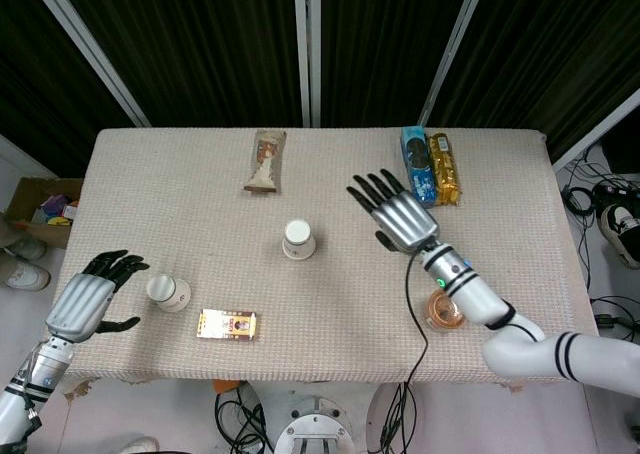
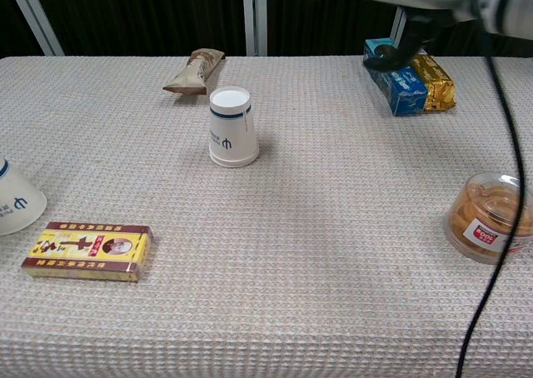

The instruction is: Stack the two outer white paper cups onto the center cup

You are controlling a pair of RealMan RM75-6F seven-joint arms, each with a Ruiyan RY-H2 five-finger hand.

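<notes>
Two white paper cups stand nested upside down as one stack (image 1: 297, 239) (image 2: 231, 127) at the table's middle. A third white cup (image 1: 167, 291) (image 2: 17, 197) stands upside down near the front left. My right hand (image 1: 394, 211) (image 2: 408, 12) is open, fingers spread, raised well to the right of the stack and holding nothing. My left hand (image 1: 92, 299) is open just left of the third cup, fingers apart, not touching it.
A yellow and red box (image 1: 227, 325) (image 2: 87, 250) lies right of the left cup. A snack bar (image 1: 265, 160) (image 2: 194, 70) lies at the back, blue and gold packets (image 1: 430, 166) (image 2: 408, 80) at the back right, and a clear tub of cookies (image 1: 445, 309) (image 2: 493, 217) at the front right.
</notes>
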